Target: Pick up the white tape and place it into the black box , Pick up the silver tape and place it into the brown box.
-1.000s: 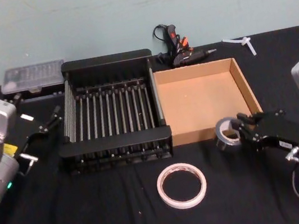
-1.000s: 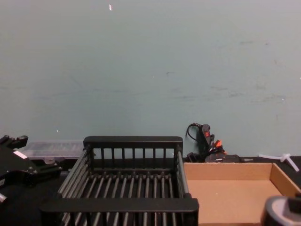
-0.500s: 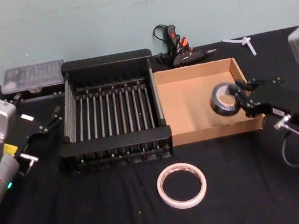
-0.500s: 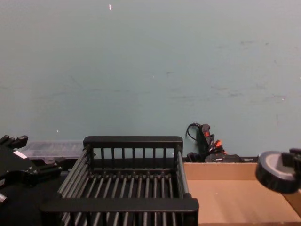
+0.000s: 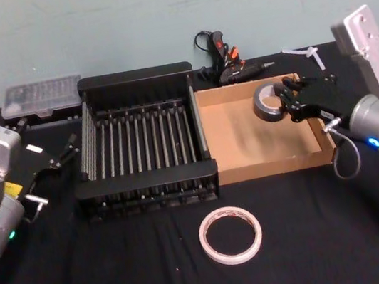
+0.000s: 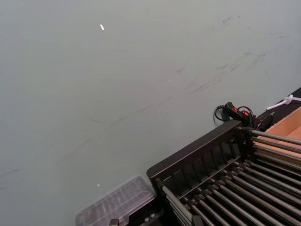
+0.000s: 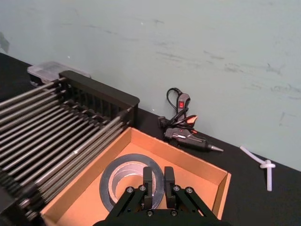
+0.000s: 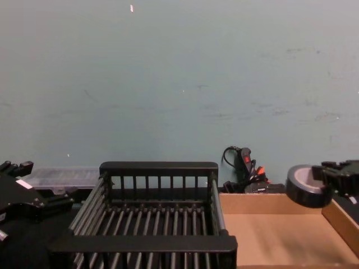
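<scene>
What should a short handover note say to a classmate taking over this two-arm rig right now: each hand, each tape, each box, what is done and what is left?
Right hand: shut on the silver tape, held in the air over the brown box, not yet released.
Left hand: parked at the table's left, beside the black box; holds nothing.
White tape: flat on the table in front of the boxes, untouched.
Done: silver tape picked up and carried over its box.
Left: release it into the brown box, then put the white tape in the black box.
</scene>
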`<action>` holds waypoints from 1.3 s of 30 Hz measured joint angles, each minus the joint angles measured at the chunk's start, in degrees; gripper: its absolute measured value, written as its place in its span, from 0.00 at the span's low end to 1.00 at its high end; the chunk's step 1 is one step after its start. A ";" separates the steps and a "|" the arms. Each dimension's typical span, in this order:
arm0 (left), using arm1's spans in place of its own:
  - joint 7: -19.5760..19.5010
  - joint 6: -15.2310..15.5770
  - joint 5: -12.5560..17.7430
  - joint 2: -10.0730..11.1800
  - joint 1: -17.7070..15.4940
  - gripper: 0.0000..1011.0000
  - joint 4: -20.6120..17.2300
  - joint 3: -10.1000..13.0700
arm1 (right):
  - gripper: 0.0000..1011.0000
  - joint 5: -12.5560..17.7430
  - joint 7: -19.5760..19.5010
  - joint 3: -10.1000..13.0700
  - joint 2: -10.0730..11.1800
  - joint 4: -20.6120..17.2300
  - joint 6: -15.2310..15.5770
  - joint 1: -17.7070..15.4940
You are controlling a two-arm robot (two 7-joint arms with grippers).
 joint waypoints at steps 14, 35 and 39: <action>0.00 0.00 0.00 0.00 0.00 0.99 0.00 0.00 | 0.15 -3.95 0.01 -2.55 -5.18 12.43 -0.07 7.68; 0.00 0.00 0.00 0.00 0.00 0.99 0.00 0.00 | 0.15 -6.97 -0.32 -2.49 -8.76 20.61 0.61 10.53; 0.00 0.00 0.00 0.00 0.00 0.99 0.00 0.00 | 0.15 -6.95 -0.30 -2.48 -8.70 20.52 0.63 10.52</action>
